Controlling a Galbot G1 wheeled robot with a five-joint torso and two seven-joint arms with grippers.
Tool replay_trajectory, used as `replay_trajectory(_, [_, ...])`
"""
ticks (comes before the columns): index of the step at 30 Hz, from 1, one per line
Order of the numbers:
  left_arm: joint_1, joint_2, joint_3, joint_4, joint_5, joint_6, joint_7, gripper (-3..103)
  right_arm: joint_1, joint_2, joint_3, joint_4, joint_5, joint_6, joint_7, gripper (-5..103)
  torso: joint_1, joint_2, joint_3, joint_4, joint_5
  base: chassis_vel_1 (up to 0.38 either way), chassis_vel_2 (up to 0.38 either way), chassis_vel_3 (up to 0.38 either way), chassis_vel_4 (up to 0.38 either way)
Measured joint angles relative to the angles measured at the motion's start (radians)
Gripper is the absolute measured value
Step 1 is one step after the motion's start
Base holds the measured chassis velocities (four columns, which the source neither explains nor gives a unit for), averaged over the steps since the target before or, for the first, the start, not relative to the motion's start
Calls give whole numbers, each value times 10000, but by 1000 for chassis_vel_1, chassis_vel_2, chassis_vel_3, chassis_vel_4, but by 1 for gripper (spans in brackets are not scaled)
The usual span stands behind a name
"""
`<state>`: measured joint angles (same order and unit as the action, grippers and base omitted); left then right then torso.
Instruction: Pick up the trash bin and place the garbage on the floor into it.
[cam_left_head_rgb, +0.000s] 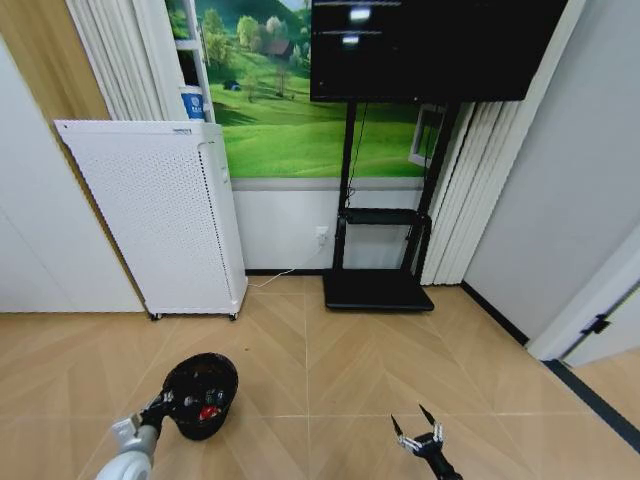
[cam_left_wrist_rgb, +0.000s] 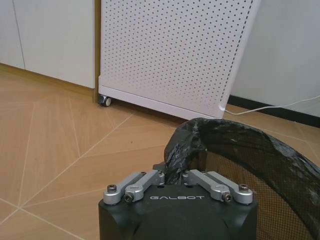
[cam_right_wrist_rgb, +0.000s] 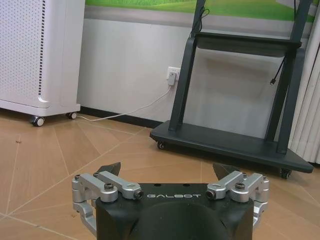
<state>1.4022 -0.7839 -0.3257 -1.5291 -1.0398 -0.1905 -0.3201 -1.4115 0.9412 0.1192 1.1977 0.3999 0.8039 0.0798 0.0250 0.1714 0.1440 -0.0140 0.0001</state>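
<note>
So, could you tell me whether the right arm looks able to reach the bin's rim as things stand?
Probably yes: the right gripper hangs open, with bare floor between it and the trash bin, though the left gripper already pinches its rim.

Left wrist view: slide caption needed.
Left gripper shut on the trash bin rim and liner, beside the white perforated unit.
</note>
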Motion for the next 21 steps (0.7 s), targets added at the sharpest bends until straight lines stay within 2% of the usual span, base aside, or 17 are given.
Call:
replay_trajectory(3, [4, 0, -9, 24, -32, -1, 1, 15, 42, 10, -44, -56, 52, 1, -8, 100, 0, 0, -1, 0, 0, 0, 0, 0, 0])
replay_trajectory(5, [58, 1, -21, -13, -99, -1, -31, 26, 172, 11, -143, -138, 130, 2, -14, 100, 0, 0, 0, 1, -1, 0, 0, 0, 0])
replay_trajectory(6, [58, 1, -21, -13, -99, -1, -31, 26, 172, 11, -143, -138, 130, 2, -14, 100, 0, 0, 0, 1, -1, 0, 0, 0, 0])
replay_trajectory(10, [151, 69, -94, -92, -44, 9, -57, 48, 383, 10, -291, -213, 251, 2, -11, 100, -1, 0, 0, 1, 0, 0, 0, 0, 0])
replay_trajectory(11, [151, 69, -94, -92, -44, 9, -57, 48, 383, 10, -291, -213, 251, 2, -11, 100, -1, 0, 0, 1, 0, 0, 0, 0, 0])
replay_trajectory(13, [217, 95, -182, -165, -36, 31, -59, 59, 448, -4, -356, -215, 370, 2, -2, 100, 0, -2, -1, 0, -1, 0, 0, 0, 0])
replay_trajectory(14, [217, 95, -182, -165, -36, 31, -59, 59, 448, -4, -356, -215, 370, 2, -2, 100, 0, -2, -1, 0, -1, 0, 0, 0, 0])
replay_trajectory(16, [309, 126, -273, -249, -34, 51, -76, 70, 533, -19, -401, -235, 530, 1, 15, 100, 0, -2, 0, 0, -1, 0, 0, 0, 0])
replay_trajectory(18, [353, 143, -318, -294, -35, 62, -94, 70, 577, -29, -406, -240, 557, 2, 26, 100, 0, -2, -1, 0, -1, 0, 0, 0, 0])
replay_trajectory(21, [437, 195, -419, -393, -36, 80, -140, 81, 701, -88, -412, -271, 587, 1, 52, 100, 0, -2, 0, 1, -1, 0, 0, 0, 0])
